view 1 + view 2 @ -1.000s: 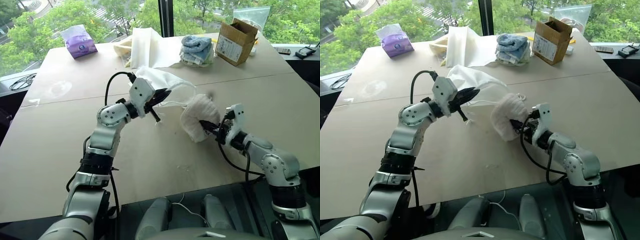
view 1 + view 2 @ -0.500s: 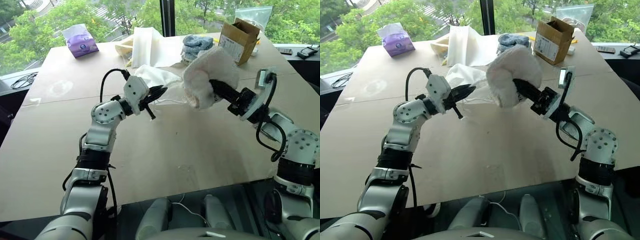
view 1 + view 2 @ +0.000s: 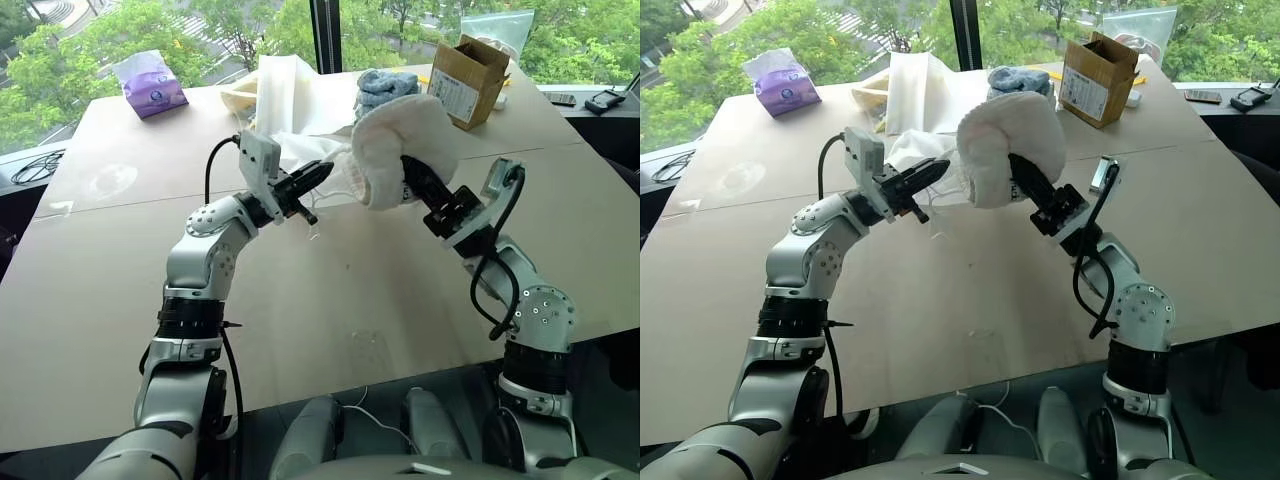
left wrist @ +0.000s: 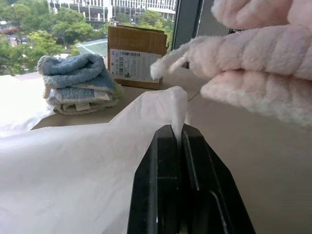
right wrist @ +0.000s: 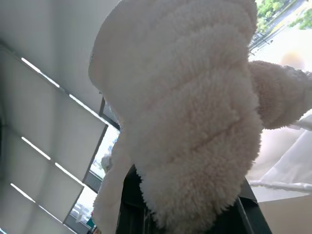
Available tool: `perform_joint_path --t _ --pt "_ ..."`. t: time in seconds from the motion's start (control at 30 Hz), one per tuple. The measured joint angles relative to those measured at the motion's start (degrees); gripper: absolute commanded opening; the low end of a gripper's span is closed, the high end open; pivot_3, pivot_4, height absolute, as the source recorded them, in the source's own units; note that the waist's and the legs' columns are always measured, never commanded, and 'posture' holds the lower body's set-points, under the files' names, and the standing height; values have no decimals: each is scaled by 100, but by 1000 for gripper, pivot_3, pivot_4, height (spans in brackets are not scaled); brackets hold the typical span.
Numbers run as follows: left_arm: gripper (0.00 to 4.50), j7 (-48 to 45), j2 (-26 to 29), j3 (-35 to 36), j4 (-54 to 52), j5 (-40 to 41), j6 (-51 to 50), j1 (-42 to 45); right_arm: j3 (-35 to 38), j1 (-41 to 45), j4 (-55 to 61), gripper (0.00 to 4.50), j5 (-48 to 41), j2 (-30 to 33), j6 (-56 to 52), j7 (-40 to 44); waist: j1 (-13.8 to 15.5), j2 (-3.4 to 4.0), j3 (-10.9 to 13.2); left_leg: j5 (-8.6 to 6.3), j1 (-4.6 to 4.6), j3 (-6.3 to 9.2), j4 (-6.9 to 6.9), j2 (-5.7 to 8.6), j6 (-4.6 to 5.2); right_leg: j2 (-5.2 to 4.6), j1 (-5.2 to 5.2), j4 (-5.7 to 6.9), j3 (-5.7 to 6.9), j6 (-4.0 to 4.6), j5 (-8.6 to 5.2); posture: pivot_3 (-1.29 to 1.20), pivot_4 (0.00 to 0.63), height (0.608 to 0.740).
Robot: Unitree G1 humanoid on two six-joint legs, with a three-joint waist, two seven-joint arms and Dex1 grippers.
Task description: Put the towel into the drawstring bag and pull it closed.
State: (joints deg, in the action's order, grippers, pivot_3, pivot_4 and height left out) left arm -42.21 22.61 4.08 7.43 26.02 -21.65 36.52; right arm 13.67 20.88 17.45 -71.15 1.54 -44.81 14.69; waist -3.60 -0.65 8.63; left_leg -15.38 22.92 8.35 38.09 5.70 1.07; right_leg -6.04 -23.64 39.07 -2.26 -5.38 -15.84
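Office or lab room high up beside big windows.

A wide plain table (image 3: 120,290) stands against floor-to-ceiling glass, treetops (image 3: 60,80) and a street below, office blocks (image 4: 97,7) beyond. Loose supplies sit on the table's far side: a tissue pack (image 3: 152,83), a cardboard box (image 3: 466,80), folded blue towels (image 3: 380,85); cables (image 3: 35,166) lie on the sill.

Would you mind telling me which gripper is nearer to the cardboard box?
Right. The right gripper, holding the towel, is just in front of the cardboard box; the left gripper sits farther away.
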Motion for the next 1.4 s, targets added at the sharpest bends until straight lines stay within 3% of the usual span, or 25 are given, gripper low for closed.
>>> perform_joint_path --t 0.23,0.4,0.63,0.9,1.07,1.3,1.4 --pt "0 254 -221 36 2 20 -84 187 -376 -410 237 35 -234 -2 -114 -157 -22 0 0 1 -7 -7 2 -1 -1 3 -1 14 -9 0 0 0 150 740" --pt "0 146 -243 20 -201 127 -237 69 -225 157 -624 35 -205 -442 270 -673 -17 1 0 1 -7 -9 12 0 -2 3 -3 29 -11 0 0 0 150 740" --pt "0 81 -268 37 -399 350 -470 39 83 900 -1712 35 -63 -600 695 -899 -12 1 0 1 -7 -9 12 1 -2 3 -4 33 -11 0 0 0 150 740" --pt "0 75 -298 37 -464 532 -631 40 -348 883 -2133 35 720 -679 618 -795 -36 1 0 1 -7 -10 12 0 -2 3 -6 35 -13 0 0 0 150 740" --pt "0 56 -290 35 -464 552 -637 38 -994 716 -2076 35 1251 -174 116 -335 -31 1 0 1 -7 -10 12 1 -2 2 -6 34 -12 0 0 0 150 740" --pt "0 -120 -249 -15 -438 408 -464 -52 -2201 401 -1140 35 2197 1841 -826 916 3 0 1 1 -4 -10 14 1 -2 3 -4 29 -10 0 0 0 150 740" --pt "0 -137 -290 -23 -438 370 -412 -52 -2295 426 -1017 35 2465 1919 -798 1076 0 -1 1 1 -5 -10 14 -1 -2 3 -4 31 -11 0 0 0 150 740"
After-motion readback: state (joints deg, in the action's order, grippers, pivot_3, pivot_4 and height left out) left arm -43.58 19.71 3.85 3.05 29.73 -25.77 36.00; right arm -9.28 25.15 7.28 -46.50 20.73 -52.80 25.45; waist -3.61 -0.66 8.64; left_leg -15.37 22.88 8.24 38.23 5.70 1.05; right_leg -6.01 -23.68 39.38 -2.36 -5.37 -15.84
